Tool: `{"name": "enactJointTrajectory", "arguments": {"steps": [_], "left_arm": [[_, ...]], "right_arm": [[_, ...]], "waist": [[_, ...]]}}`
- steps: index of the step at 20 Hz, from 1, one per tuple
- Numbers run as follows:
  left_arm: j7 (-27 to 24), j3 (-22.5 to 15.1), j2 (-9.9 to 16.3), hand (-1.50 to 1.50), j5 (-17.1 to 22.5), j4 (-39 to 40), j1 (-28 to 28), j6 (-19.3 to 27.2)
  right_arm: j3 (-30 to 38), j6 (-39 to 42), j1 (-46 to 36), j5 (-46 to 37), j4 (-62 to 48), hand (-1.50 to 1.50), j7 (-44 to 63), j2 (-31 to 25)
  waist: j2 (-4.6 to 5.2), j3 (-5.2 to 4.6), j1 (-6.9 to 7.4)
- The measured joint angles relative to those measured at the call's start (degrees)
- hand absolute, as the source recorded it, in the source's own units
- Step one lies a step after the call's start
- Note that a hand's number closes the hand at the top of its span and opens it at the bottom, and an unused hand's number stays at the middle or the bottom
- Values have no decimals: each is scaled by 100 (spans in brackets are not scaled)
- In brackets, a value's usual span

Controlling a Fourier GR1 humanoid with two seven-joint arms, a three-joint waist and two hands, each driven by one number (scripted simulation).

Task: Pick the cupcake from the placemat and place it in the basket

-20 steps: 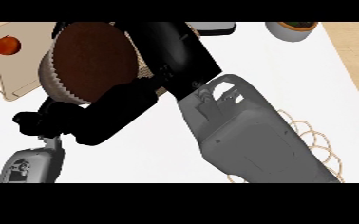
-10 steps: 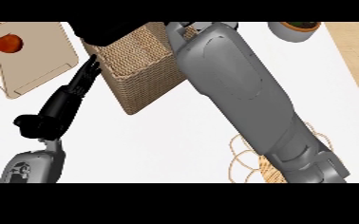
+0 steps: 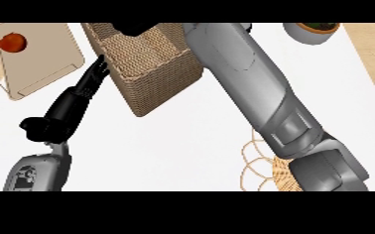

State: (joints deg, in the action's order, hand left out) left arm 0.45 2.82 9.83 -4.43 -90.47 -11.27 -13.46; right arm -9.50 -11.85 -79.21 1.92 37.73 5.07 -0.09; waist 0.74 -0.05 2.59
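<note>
The woven basket (image 3: 157,74) stands at the upper middle of the counter. My right forearm (image 3: 253,87) stretches from the lower right across to the basket's far rim. Only a dark bit of my right hand (image 3: 136,28) shows there, at the top edge. The cupcake is not visible in this view. The round wicker placemat (image 3: 256,164) lies at the lower right, mostly under my right forearm. My left hand (image 3: 70,106) is open at the left, its straight fingers (image 3: 97,72) pointing up along the basket's left wall.
A tan cutting board (image 3: 44,67) with a red round fruit (image 3: 13,42) lies at the upper left. A grey bowl (image 3: 315,32) sits at the top right. Bare white counter lies between the basket and the placemat.
One second ago the cupcake filled the upper left, held in my right hand. My right arm has since stretched out over the basket, and the cupcake has gone out of sight.
</note>
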Motion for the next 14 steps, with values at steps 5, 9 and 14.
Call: {"name": "enactJointTrajectory", "arguments": {"steps": [5,9,14], "left_arm": [[48,-96,-74,0,-68,-29,-45,32],[-12,-78,-88,0,-52,98,-181,10],[-13,-138,-123,0,-87,31,-98,11]], "right_arm": [[-64,-324,-54,102,-817,150,-861,6],[-72,-533,-86,132,-1315,150,-1493,9],[311,-852,-112,508,-1711,-150,-1928,9]], "waist": [[19,-1,77],[36,-1,99],[55,1,158]]}}
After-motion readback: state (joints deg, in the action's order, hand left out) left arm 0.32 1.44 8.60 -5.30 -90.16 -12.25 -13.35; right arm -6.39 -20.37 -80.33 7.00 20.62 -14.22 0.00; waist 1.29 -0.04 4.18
